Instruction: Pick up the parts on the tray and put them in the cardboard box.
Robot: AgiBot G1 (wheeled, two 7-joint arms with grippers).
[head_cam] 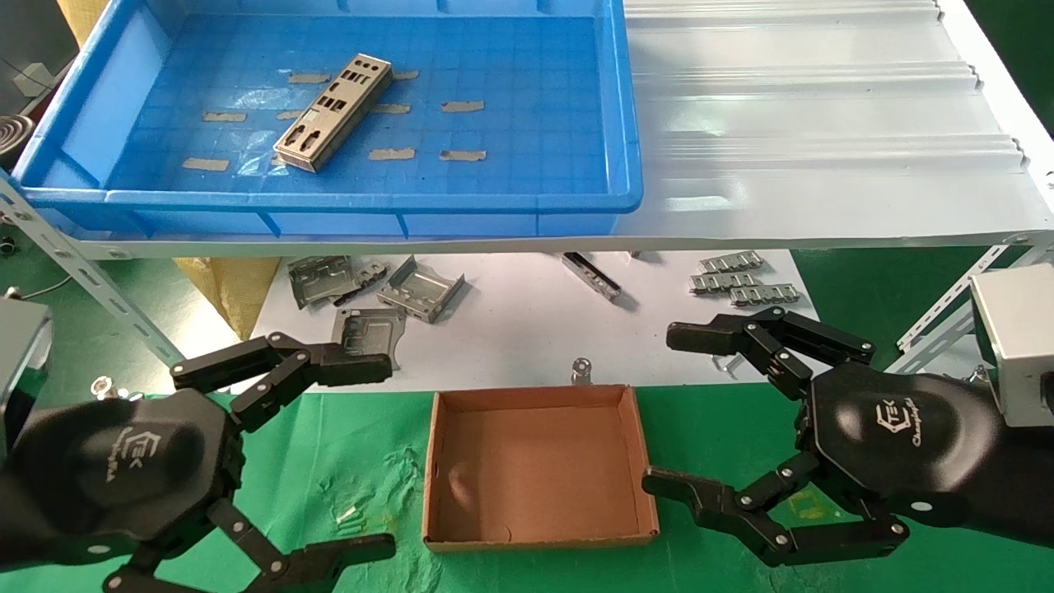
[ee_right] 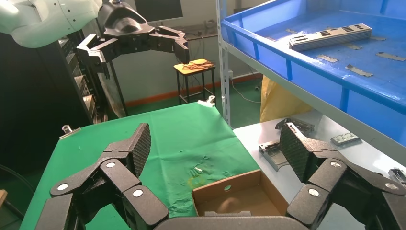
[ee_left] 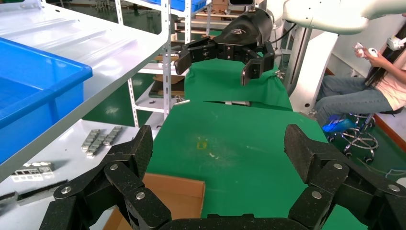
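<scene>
Bent grey brackets (head_cam: pixel 375 288) are lying on the white sheet (head_cam: pixel 527 329) at 10 o'clock; ridged chain-like strips (head_cam: pixel 741 280) are lying at 2 o'clock.

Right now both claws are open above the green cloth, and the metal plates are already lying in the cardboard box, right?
Not quite. The box holds nothing; a single metal plate lies in the blue tray on the shelf, as the head view shows. The left claw and right claw are open above the cloth, as you say.

Bright, even overhead light, glare on the white shelf (head_cam: pixel 823 107), soft shadows beneath it.
</scene>
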